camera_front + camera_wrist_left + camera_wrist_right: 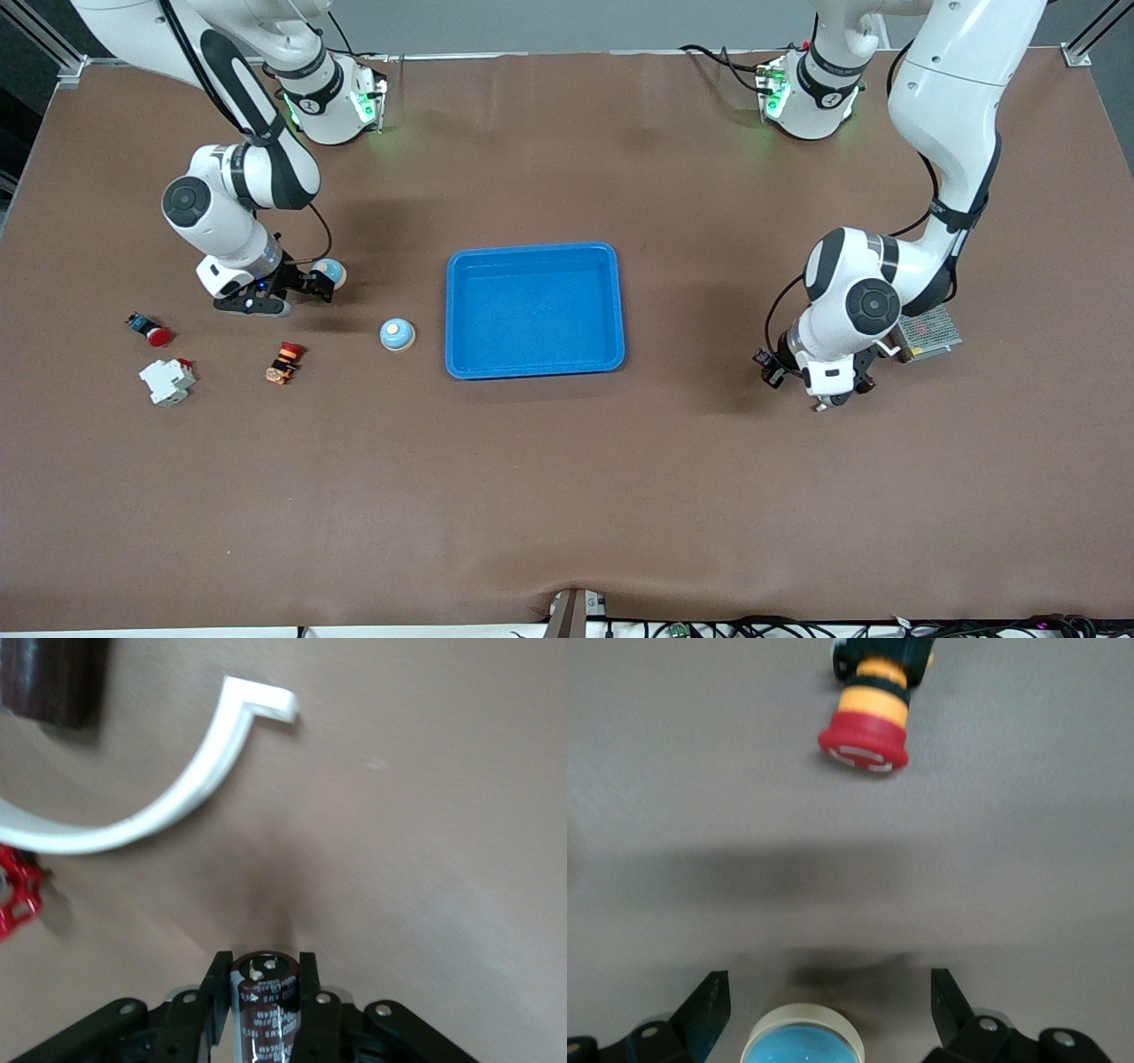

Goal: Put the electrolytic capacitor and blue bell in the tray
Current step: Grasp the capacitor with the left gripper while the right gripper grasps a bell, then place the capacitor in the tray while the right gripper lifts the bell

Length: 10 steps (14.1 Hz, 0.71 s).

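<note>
My left gripper (264, 970) is shut on the electrolytic capacitor (264, 1005), a dark brown cylinder with white print and two small silver terminals on top. In the front view this gripper (831, 392) is low at the table toward the left arm's end, apart from the blue tray (532, 368). My right gripper (828, 992) is open, its fingers on either side of a blue bell (804, 1043) with a cream rim, not touching it. In the front view that gripper (321, 283) and that bell (330, 273) are toward the right arm's end. A second blue bell (398, 334) stands beside the tray.
A red and yellow stop button (868, 718) (285, 361) lies near the right gripper. A small red push button (151, 330) and a white breaker (166, 381) are toward the right arm's end. A mesh-covered power supply (928, 330) sits by the left arm. A white curved piece (204, 771) lies by the left gripper.
</note>
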Motion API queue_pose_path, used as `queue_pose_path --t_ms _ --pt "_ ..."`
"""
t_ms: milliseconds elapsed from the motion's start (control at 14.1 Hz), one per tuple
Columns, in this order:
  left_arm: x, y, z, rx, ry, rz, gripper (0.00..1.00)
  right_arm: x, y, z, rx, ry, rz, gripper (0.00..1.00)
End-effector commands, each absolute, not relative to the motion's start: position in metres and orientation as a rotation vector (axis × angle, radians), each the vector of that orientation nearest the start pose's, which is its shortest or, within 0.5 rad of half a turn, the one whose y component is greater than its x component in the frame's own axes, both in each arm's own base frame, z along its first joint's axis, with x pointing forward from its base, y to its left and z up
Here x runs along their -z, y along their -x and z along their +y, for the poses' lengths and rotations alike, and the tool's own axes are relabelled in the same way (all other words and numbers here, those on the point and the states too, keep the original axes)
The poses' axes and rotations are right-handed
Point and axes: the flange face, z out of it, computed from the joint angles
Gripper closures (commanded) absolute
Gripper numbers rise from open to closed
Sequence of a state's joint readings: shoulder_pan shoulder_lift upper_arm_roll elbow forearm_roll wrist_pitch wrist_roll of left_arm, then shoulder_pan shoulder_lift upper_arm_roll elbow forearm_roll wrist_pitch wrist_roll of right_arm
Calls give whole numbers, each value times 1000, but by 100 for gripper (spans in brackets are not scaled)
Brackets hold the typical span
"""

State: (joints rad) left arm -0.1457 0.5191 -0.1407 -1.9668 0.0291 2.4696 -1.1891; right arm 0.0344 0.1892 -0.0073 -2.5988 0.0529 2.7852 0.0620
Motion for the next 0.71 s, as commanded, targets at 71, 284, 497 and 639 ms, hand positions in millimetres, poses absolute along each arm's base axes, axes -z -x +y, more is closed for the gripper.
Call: queue_pose_path --t_ms 71,284,497,639 --pt "-252 -571 -247 -38 2846 -1413 100 -183 -420 12 -16 3118 179 0" --pt "-271 -549 -325 -26 2812 -1518 100 -180 -410 32 -20 3118 216 0" --pt "-272 -522 -398 -29 2766 -1644 100 -177 -404 39 -6 3118 219 0" --pt "-265 -502 -435 -44 2751 -1669 100 -176 -402 38 -6 3119 219 0"
